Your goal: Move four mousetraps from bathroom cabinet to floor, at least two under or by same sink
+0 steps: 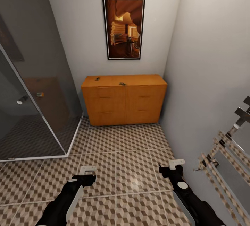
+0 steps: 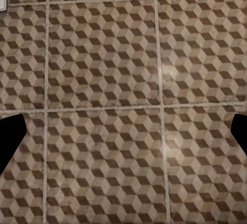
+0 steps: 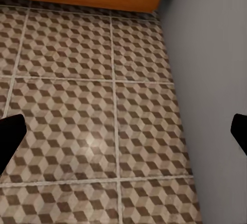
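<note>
Both black grippers, left (image 1: 86,171) and right (image 1: 176,164), hang open and empty over patterned floor tiles (image 1: 133,170). Two small mousetraps (image 1: 122,84) atop the orange-brown wooden cabinet (image 1: 124,103) look light, stiff; pinch board edges, avoiding wire.

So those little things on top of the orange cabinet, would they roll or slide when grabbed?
The two small objects on the cabinet look flat and low, so probably won't roll. The smooth wooden top may let them slide. Too small to judge fragility.

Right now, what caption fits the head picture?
Two open grippers, left and right, face the cabinet across the bathroom floor.
</note>
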Controlling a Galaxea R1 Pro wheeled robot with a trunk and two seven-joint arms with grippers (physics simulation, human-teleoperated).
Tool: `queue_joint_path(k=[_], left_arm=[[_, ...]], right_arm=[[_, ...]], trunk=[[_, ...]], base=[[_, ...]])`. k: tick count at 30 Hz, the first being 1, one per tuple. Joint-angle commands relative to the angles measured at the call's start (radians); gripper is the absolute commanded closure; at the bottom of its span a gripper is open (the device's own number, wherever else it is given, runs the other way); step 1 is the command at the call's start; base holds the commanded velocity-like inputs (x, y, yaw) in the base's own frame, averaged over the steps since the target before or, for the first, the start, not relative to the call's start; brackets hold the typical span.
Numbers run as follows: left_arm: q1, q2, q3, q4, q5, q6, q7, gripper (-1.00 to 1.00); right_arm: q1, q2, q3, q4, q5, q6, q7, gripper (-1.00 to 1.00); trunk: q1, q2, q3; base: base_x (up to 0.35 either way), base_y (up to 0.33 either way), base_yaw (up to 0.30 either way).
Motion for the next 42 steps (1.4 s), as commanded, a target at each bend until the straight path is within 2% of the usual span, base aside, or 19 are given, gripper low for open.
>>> queue_joint_path(k=[1, 11, 15, 21, 42], left_arm=[[0.000, 0.000, -0.003, -0.001, 0.007, 0.005, 0.008, -1.00], [0.000, 0.000, -0.003, -0.001, 0.007, 0.005, 0.007, -1.00], [-0.001, 0.000, -0.003, -0.001, 0.007, 0.005, 0.007, -1.00], [0.000, 0.000, -0.003, -0.001, 0.007, 0.005, 0.007, -1.00], [0.000, 0.000, -0.003, -0.001, 0.007, 0.005, 0.005, -1.00]], right_arm=[[-0.001, -0.002, 0.006, -0.002, -0.007, 0.005, -0.009, -1.00], [-0.001, -0.002, 0.006, -0.003, -0.006, 0.005, -0.008, -1.00], [-0.001, -0.002, 0.006, -0.003, -0.005, 0.003, -0.007, -1.00], [-0.001, -0.005, 0.006, -0.002, -0.006, -0.056, -0.007, -1.00], [-0.001, -0.005, 0.006, 0.002, -0.007, -0.066, -0.006, -1.00]], trunk=[[0.001, -0.002, -0.002], [0.001, -0.002, -0.008], [0.001, -0.002, -0.008], [0.001, -0.002, -0.008], [0.001, -0.002, -0.008]], base=[[0.254, -0.016, 0.140], [0.255, -0.003, 0.122], [0.254, 0.000, 0.012], [0.254, 0.000, 0.002], [0.245, 0.000, 0.000]])
